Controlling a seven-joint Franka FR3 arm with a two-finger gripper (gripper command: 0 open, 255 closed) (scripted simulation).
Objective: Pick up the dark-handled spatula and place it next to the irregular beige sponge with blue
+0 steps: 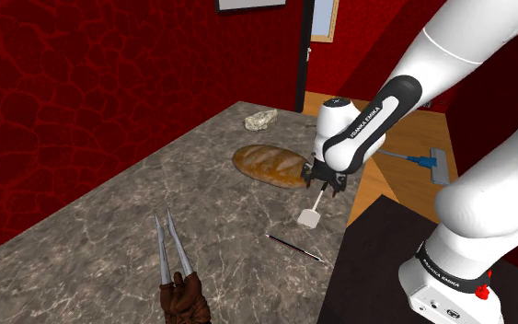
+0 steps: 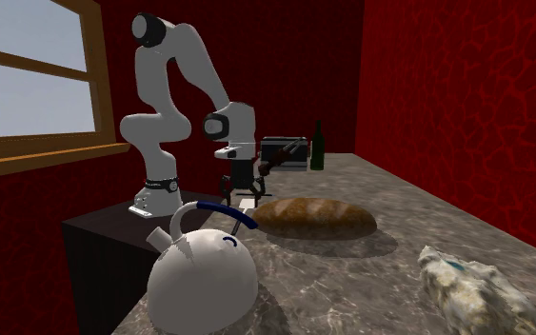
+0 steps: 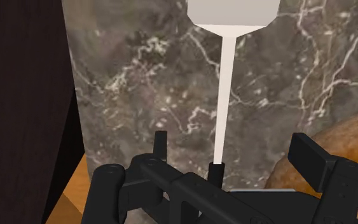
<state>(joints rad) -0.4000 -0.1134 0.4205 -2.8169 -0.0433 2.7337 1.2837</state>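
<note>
Well, the pincer [image 3: 233, 137] gapes wide astride the spatula [image 3: 224, 89], gripping nothing; dropping lower, it could shove the nearby bread [image 3: 346, 143].

Walls [image 1: 63, 83]: deep red, dark cracked-vein pattern on every side. Countertop [image 1: 109, 248]: grey marble, white veins. Window [image 2: 28, 95]: wood frame, pale blue sky behind it, at the second exterior view's left. Floor [image 1: 385, 189]: orange wood past the counter edge. Lighting dim.

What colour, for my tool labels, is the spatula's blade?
The spatula blade is white, clearest in the wrist view.
</note>
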